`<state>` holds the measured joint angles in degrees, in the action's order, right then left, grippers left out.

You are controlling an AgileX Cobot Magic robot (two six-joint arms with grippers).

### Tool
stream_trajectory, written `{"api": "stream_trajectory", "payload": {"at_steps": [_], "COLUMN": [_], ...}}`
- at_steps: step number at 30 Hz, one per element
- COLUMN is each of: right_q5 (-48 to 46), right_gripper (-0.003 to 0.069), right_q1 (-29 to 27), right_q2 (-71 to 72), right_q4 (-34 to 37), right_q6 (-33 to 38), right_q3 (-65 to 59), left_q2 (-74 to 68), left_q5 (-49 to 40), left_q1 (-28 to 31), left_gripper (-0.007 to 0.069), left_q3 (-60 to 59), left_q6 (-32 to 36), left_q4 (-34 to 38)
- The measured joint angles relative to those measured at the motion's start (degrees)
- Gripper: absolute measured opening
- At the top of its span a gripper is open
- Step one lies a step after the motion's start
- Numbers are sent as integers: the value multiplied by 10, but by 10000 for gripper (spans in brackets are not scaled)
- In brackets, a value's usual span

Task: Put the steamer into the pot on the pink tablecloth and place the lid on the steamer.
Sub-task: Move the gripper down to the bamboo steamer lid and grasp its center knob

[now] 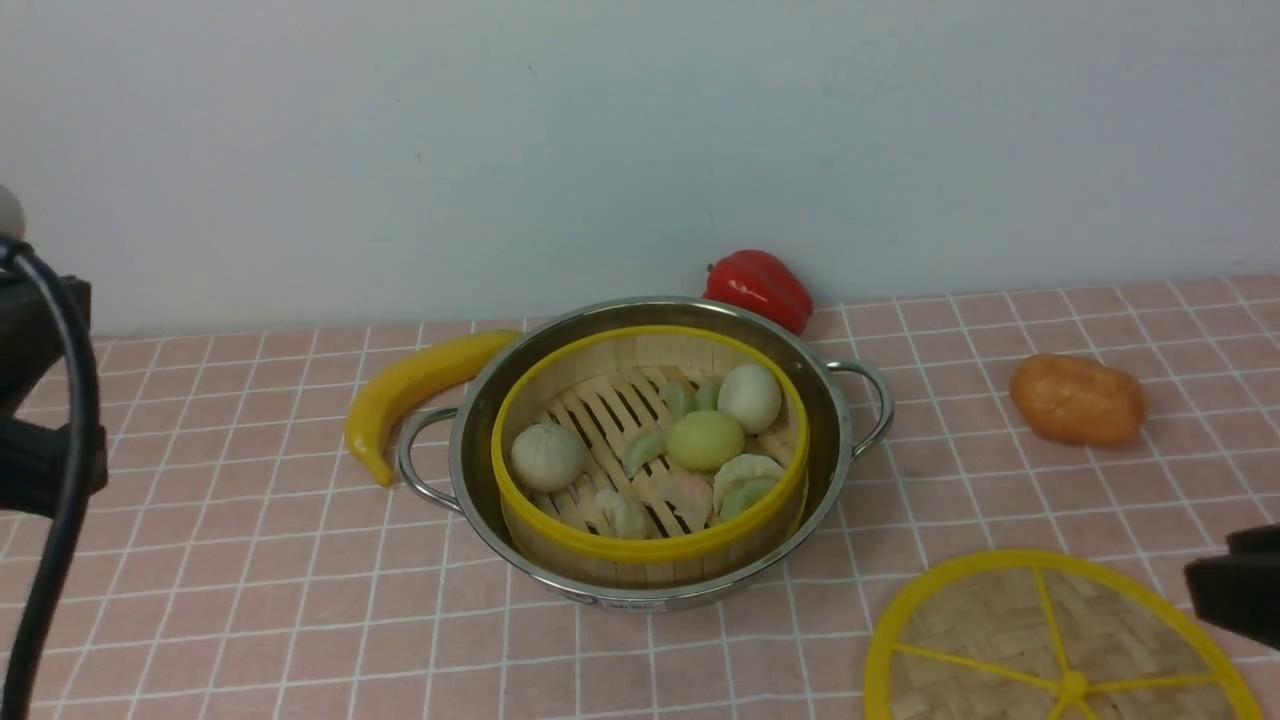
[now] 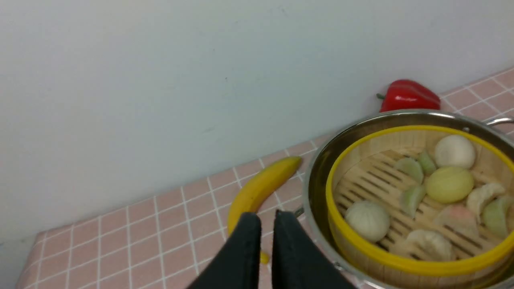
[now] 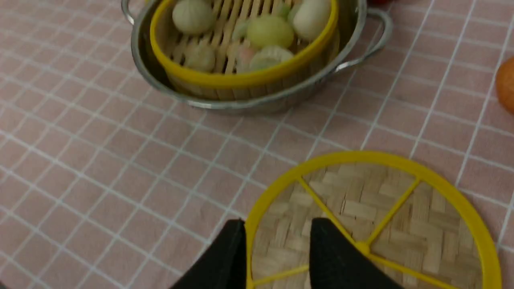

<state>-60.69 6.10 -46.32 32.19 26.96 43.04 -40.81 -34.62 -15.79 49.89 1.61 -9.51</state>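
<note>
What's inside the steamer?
The steamer holds toy buns and dumplings on a slatted bamboo floor. I can't see the parts of the floor that they cover.

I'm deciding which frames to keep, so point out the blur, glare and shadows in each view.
Front view: mostly sharp, soft light, glints on the pot's steel rim, faint shadow beside the orange-brown item. Left wrist view: left tool blurred, highlights on the red pepper. Right wrist view: dimmer, right tool blurred, the lid's weave readable.
</note>
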Motion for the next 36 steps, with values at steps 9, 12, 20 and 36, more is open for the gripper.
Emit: {"api": "stream_trajectory", "payload": {"at_steps": [9, 12, 20, 36], "right_q5": [-40, -25, 24, 2], "right_gripper": [243, 243, 243, 243], "right_q1": [54, 130, 189, 189], "right_q2": [-183, -254, -349, -487], "right_q4": [-114, -182, -298, -310], "right_q6": [-36, -102, -224, -270], "right_q3": [22, 22, 32, 126], "left_q2": [0, 0, 0, 0], "left_q5": [31, 30, 27, 12], "left_q1": [0, 0, 0, 0], "left_gripper": [43, 43, 55, 85], "left_q3": [0, 0, 0, 0], "left_q6": [5, 5, 5, 5], "left_q4": [12, 13, 14, 14]}}
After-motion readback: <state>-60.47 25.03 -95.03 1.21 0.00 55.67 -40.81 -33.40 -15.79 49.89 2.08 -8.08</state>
